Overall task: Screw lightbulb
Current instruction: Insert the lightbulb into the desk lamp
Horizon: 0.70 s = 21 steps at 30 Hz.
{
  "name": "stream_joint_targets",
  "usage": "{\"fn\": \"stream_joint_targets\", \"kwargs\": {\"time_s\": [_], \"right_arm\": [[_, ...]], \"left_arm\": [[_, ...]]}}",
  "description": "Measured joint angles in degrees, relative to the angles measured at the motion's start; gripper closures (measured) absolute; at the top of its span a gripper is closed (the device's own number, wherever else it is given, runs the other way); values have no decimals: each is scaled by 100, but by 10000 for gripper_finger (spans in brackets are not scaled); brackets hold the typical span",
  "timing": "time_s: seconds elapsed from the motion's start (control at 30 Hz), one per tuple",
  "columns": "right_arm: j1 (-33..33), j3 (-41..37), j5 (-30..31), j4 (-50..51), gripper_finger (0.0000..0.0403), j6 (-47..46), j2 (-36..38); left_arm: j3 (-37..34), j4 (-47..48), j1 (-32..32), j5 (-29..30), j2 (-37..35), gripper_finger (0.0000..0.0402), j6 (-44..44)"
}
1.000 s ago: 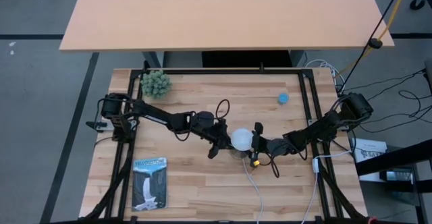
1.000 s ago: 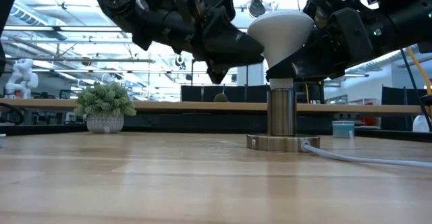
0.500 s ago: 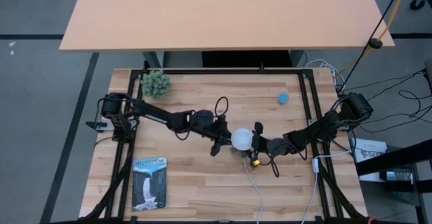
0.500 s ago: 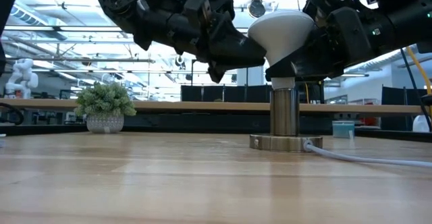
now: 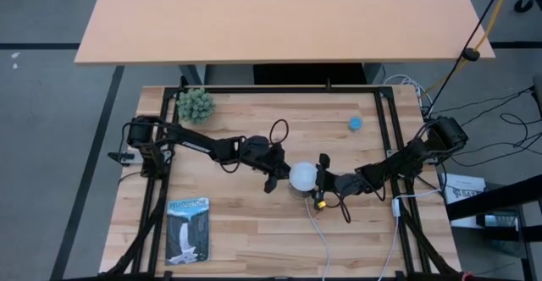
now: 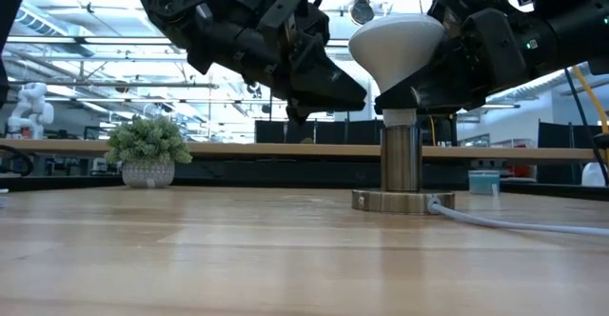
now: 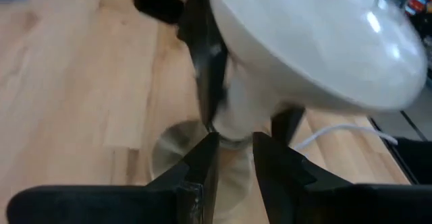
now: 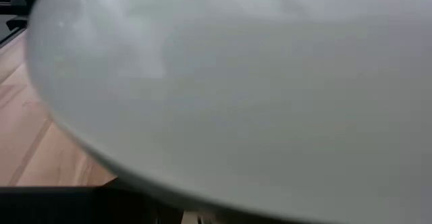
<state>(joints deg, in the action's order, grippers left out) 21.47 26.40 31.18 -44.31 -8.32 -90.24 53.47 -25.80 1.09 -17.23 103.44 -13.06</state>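
High view: lightbulb (image 5: 302,175) at the middle of the wooden table (image 5: 254,239), dome up, between the two grippers. Left gripper (image 5: 277,173) just beside the dome on its left, right gripper (image 5: 320,182) tight against it on the right

Low view: lightbulb (image 6: 397,45) upright, neck down in the silvery socket (image 6: 401,168), round socket base flat on the table, white cord (image 6: 514,225) trailing off to the right. Right gripper (image 6: 419,88) part open around the cone of the bulb just above the socket, fingers on either side of it. Left gripper (image 6: 347,92) near the bulb's left flank, tips close to the cone, contact not clear

Left wrist view: two dark fingers (image 7: 202,163) set narrow, a small gap between them, nothing held in that gap; lightbulb (image 7: 317,42) just ahead, tilted across the frame, socket base (image 7: 177,153) beyond the fingertips

Right wrist view: white dome (image 8: 236,82) filling nearly everything, own fingers hidden

Potted plant (image 5: 196,105) at the far left corner, small blue object (image 5: 356,123) far right, booklet (image 5: 187,229) near left
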Motion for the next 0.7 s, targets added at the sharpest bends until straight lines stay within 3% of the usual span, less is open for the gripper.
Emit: {"fn": "stream_joint_targets", "kwargs": {"time_s": [0.23, 0.7], "right_arm": [[0, 1, 2, 52, 190, 0, 0], [2, 1, 2, 83, 190, -149, 0]], "left_arm": [[0, -112, -236, -390, 2, 306, 116], [0, -444, -283, -57, 2, 306, 363]]}}
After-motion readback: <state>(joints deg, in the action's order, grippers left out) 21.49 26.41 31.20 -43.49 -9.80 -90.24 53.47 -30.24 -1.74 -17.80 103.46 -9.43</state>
